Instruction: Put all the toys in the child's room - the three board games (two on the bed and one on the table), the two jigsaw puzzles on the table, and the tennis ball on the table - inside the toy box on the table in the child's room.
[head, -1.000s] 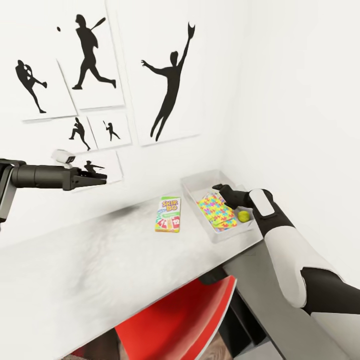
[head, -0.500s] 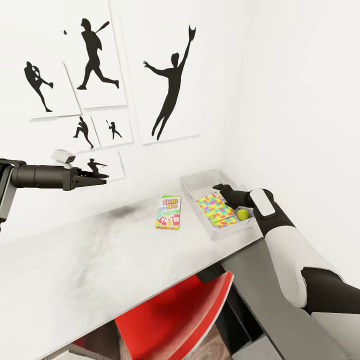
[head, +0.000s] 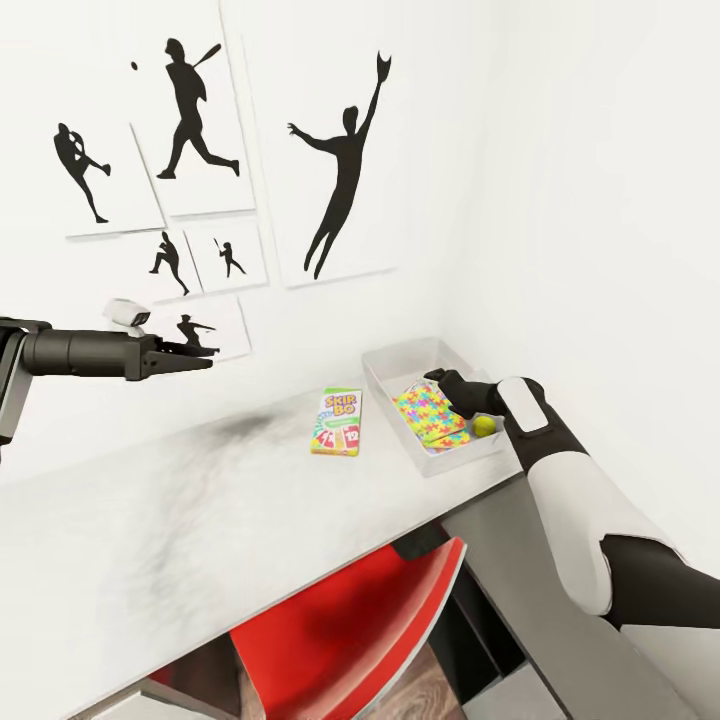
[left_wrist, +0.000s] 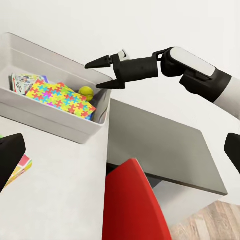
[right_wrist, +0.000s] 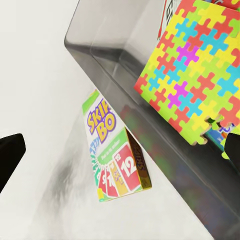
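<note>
1. Walls of the room are white, and black silhouette posters (head: 340, 170) of ball players hang behind the desk.
2. Pale grey table (head: 200, 510) runs along that wall and joins a darker top at the right; a red chair (head: 350, 630) is tucked under it.
3. Right arm reaches over the toy box (head: 395, 362), which stands at the table's far right end beside the corner.
4. Left arm is held level, well above the table and well apart from the box.
5. Jigsaw puzzles (head: 432, 414) lie inside the toy box, over a printed box (left_wrist: 20, 82).
6. Skip-Bo board game (head: 337, 423) lies flat on the table just beside the box, outside it.
7. Right gripper (left_wrist: 101, 74) hangs over the box with its fingers spread and nothing between them.
8. Left gripper (head: 200, 351) looks wide open and empty.
9. Tennis ball (head: 483, 425) sits in the box next to the puzzles.
</note>
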